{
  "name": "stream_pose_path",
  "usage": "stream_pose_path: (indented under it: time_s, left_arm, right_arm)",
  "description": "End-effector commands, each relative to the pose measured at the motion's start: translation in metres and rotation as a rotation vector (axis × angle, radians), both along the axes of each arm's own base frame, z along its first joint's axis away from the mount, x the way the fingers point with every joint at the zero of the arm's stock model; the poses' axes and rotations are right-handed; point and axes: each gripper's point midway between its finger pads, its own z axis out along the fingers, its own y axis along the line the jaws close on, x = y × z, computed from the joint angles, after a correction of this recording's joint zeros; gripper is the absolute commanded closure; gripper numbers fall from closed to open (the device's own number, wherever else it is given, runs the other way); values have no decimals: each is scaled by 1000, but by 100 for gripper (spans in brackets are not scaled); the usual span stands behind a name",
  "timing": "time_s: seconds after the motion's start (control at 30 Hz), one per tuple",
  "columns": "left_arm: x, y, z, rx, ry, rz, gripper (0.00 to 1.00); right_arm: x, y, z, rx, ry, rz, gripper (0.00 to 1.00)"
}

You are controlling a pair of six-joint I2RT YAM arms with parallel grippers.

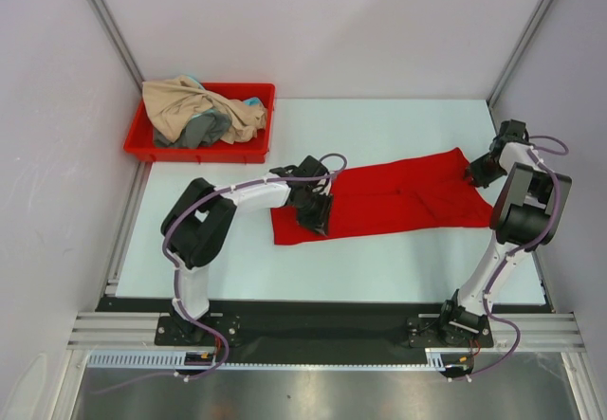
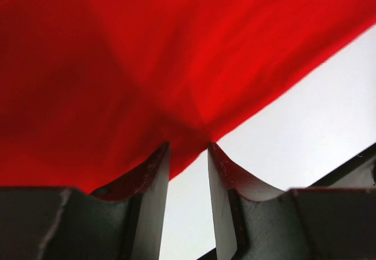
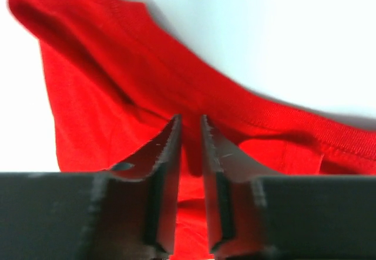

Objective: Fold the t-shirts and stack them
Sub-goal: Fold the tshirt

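Two arms over a pale table (image 1: 398,268), both busy at one red t-shirt (image 1: 398,197) spread lengthwise across the middle, roughly folded into a long band. Left gripper (image 1: 316,213) down on the shirt's left end, near the lower-left corner; from its wrist camera, fingers (image 2: 154,181) partly apart with a bunch of red cloth (image 2: 147,78) gathered at their tips and a narrow gap of bare table visible between them; whether the cloth is truly pinched or merely pushed against, cannot tell. Right gripper (image 1: 477,172) at the shirt's far right corner, by the table's right edge; from its wrist camera, fingers (image 3: 167,172) drawn close together with only a thin slot between, a fold of red fabric (image 3: 147,90) caught in that slot near a stitched hem. Behind and to the left, against the back wall, a red tray (image 1: 142,145) holding a heap of other shirts (image 1: 204,112): beige-tan on top, grey beneath, a sliver of light blue at the edge. Well apart from the red shirt.
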Motion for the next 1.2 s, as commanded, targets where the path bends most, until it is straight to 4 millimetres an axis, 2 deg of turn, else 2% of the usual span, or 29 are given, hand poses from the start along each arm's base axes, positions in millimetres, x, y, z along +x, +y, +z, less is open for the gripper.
stream_pose_path:
  time_s: [0.0, 0.03, 0.1, 0.27, 0.4, 0.43, 0.47, 0.53, 0.57, 0.6, 0.63, 0.67, 0.77, 0.8, 0.9, 0.93, 1.07, 1.17]
  left_arm:
    - [2, 17, -13, 91, -10, 13, 62]
    - [0, 22, -19, 106, 1, 20, 62]
    - [-3, 25, -25, 117, 15, 25, 62]
    - [-8, 28, -31, 121, 31, 28, 63]
    - [-8, 27, -29, 111, 29, 22, 63]
    - [-8, 27, -28, 107, 27, 19, 63]
    - [-8, 26, -25, 101, 23, 14, 63]
    - [-6, 24, -23, 88, 14, 13, 63]
    - [-5, 22, -21, 82, 10, 13, 63]
    - [-5, 22, -22, 82, 13, 14, 63]
    - [-4, 21, -21, 80, 12, 16, 63]
    - [-3, 21, -21, 83, 10, 24, 63]
    - [5, 26, -18, 119, -23, 51, 64]
    - [8, 27, -14, 121, -41, 59, 64]
    - [16, 36, -5, 151, -79, 77, 63]
    - [21, 37, 4, 143, -102, 82, 64]
    - [24, 44, 17, 133, -120, 89, 63]
    - [28, 57, 14, 171, -123, 100, 63]
  right_arm:
    - [15, -10, 9, -25, -32, -41, 80]
    - [17, -13, 10, -31, -34, -46, 90]
    - [21, -19, 15, -44, -44, -62, 100]
    - [29, -34, 23, -93, -70, -105, 100]
    - [41, -35, 17, -82, -82, -85, 100]
    - [38, -32, 11, -66, -51, -75, 100]
    - [38, -32, 14, -69, -48, -67, 100]
    - [33, -28, 20, -82, -34, -30, 90]
    - [29, -28, 33, -101, -46, -29, 83]
    - [22, -25, 34, -102, -38, -23, 70]
    - [17, -22, 37, -97, -37, -18, 65]
    - [14, -19, 50, -98, -59, -13, 56]
    - [-3, -5, 51, -75, -10, -4, 52]
    - [-10, 1, 51, -74, 11, -3, 46]
    - [-19, 6, 50, -62, 34, -9, 44]
    - [-26, 11, 44, -43, 62, -18, 44]
    - [-34, 20, 28, -7, 101, -34, 48]
    - [-29, 25, 21, -2, 87, -42, 52]
